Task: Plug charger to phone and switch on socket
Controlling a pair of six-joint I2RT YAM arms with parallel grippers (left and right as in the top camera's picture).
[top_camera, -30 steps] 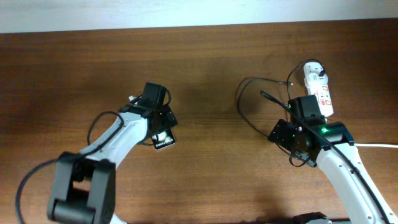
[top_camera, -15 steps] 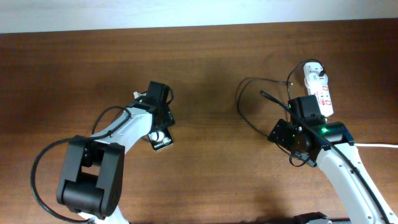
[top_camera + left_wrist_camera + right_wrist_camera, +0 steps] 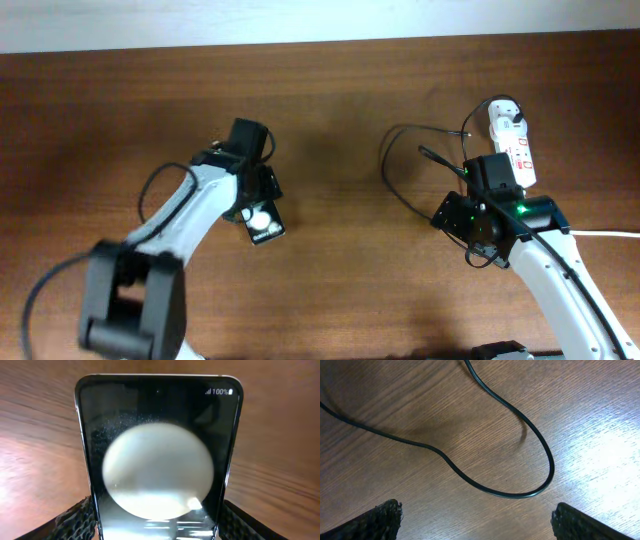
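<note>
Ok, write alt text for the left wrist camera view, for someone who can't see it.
A black phone fills the frame, gripped at its lower edges between the black fingers of the left hand. Its glossy screen shows a large pale round patch and a 100% battery reading at top right, with brown wooden table behind.

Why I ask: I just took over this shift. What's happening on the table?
The left gripper grips a flat black rectangular smartphone, screen lit, by its sides. The right gripper hangs open over a loop of thin black charger cable on the wooden table. The cable is not yet in the phone.
</note>
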